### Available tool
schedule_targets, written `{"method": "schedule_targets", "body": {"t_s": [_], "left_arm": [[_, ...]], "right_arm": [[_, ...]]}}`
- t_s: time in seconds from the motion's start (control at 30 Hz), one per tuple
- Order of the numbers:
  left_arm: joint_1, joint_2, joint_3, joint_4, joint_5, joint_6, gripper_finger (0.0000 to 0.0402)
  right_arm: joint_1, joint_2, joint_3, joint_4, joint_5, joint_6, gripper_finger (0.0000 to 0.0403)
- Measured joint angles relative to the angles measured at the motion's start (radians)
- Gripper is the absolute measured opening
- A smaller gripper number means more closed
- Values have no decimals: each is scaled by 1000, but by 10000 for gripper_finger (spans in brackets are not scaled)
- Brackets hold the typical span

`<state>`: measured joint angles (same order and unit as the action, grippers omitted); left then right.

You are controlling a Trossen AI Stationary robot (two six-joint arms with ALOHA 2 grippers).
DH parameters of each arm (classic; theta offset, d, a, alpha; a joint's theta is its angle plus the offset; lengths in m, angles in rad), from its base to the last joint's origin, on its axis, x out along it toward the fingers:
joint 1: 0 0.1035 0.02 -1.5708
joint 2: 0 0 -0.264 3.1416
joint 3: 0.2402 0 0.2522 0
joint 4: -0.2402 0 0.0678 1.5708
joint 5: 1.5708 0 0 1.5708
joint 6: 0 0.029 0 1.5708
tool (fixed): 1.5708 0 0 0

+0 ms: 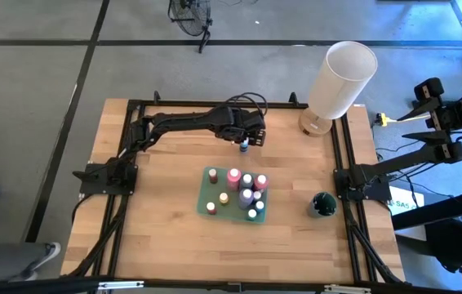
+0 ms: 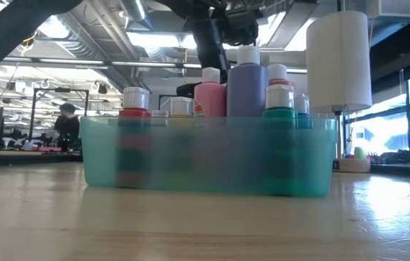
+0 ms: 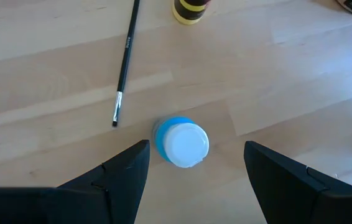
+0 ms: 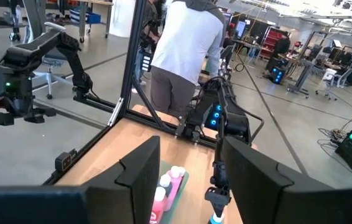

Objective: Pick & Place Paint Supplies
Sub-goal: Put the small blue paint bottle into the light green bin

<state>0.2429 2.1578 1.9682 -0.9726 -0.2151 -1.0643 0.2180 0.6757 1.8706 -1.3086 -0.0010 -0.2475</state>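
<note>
My left gripper (image 3: 194,171) hangs open over a small blue paint bottle with a white cap (image 3: 182,144), which stands upright on the table. One finger is on each side of it, apart from it. The high view shows this bottle (image 1: 245,148) just beyond the green tray (image 1: 233,211), toward the far edge. Several capped bottles, pink, purple, red, green and yellow, stand in the tray (image 2: 205,156). A thin dark-handled brush (image 3: 125,62) lies flat on the wood, and a yellow bottle (image 3: 189,9) stands past it. My right gripper (image 4: 191,180) is open and raised off the table's right side.
The large white cylinder (image 1: 341,77) stands at the table's far right corner. A dark green round object (image 1: 322,204) sits near the right edge. A person in a pale top (image 4: 185,43) stands beyond the left edge. Bare wood shows to the left of the tray and in front of it.
</note>
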Motion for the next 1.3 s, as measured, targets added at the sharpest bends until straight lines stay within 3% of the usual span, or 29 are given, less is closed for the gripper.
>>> {"method": "schedule_targets", "body": {"t_s": [0.8, 1.3], "left_arm": [[-12, 4, 0, -6, -38, -75, 257], [-8, 39, -1, 6, -7, -75, 257]], "right_arm": [[0, 0, 0, -61, 0, -4, 178], [0, 0, 0, -65, -1, -4, 178]]}}
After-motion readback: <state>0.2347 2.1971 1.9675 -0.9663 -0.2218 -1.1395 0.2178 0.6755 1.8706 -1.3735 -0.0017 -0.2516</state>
